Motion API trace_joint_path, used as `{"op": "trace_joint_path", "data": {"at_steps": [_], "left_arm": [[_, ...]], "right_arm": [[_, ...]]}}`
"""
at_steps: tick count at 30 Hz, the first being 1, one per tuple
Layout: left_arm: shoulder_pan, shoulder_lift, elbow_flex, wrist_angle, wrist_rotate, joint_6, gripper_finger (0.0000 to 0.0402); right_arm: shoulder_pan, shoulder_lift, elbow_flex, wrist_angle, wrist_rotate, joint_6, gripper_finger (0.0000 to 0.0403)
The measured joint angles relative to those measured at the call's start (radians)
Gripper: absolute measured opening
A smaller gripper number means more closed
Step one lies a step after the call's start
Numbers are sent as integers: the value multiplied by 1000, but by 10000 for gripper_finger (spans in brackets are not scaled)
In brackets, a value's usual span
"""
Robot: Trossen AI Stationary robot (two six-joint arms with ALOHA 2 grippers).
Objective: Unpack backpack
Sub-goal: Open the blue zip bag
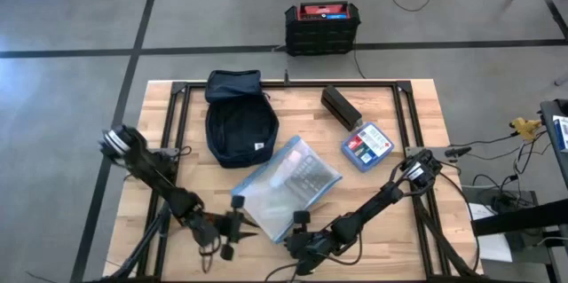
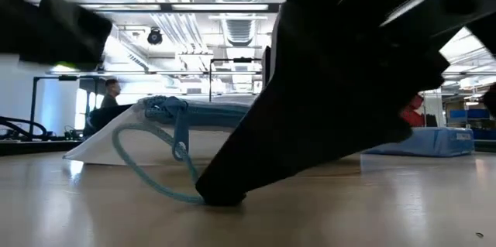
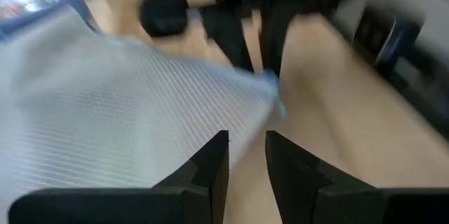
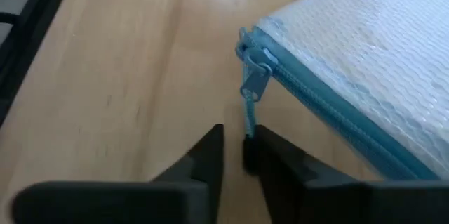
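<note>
Backpack (image 1: 240, 121): it lies flat on the table (image 1: 390, 230), on the far side of the clear zip pouch (image 1: 288, 185), well apart from both my grippers.
Backpack, look: dark navy fabric, rounded rectangle, a small white mark near the corner closest to the pouch, its top flap folded back away from the pouch.
Backpack, handling: I judge it soft and limp, light now that it looks flattened; it will sag and fold if lifted by one edge, so I would pinch a seam or the flap rim rather than the smooth panel.
Pouch: translucent, ribbed, with a blue zipper; its slider and cord pull (image 4: 250, 76) hang at the corner nearest my right gripper.
Left gripper (image 1: 232, 231): at the pouch's near edge, on the side away from the backpack; fingers slightly apart, clamped on nothing.
Right gripper (image 1: 302, 230): just beside the pouch's zipper corner; fingers almost together around the blue cord, whether they grip it I cannot tell.
Other things: a small blue box (image 1: 366, 145) and a dark bar (image 1: 341, 106) lie beyond the pouch, to the backpack's right.
</note>
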Motion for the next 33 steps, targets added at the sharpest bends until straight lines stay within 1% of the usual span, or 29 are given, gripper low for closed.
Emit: {"op": "trace_joint_path", "data": {"at_steps": [2,4,8,10,13,16,21,24,27,30,32,33], "left_arm": [[-2,60,47,-29,-4,19,81],[-3,103,102,-94,-22,37,84],[-3,143,205,-314,-129,41,98],[-3,147,244,-378,-166,39,107],[-1,155,279,-383,-191,45,117],[0,168,304,-381,-189,54,123],[0,204,320,-370,-173,56,128],[-1,218,321,-371,-171,55,126],[-1,224,321,-357,-172,54,120],[1,224,321,-334,-172,52,120],[0,228,321,-307,-165,54,123],[0,231,321,-294,-151,65,125]], "right_arm": [[1,-1,0,-10,21,1,106],[3,-12,0,-29,22,3,134],[4,-20,3,-23,26,39,177],[4,-19,3,-20,42,63,190],[4,-9,3,-2,105,102,198],[2,6,2,55,126,106,196],[2,28,2,155,129,94,176],[4,37,2,154,129,98,150],[10,39,2,144,128,100,102],[14,39,2,146,130,92,31],[15,38,2,147,130,82,11],[15,36,2,146,130,81,12]]}}
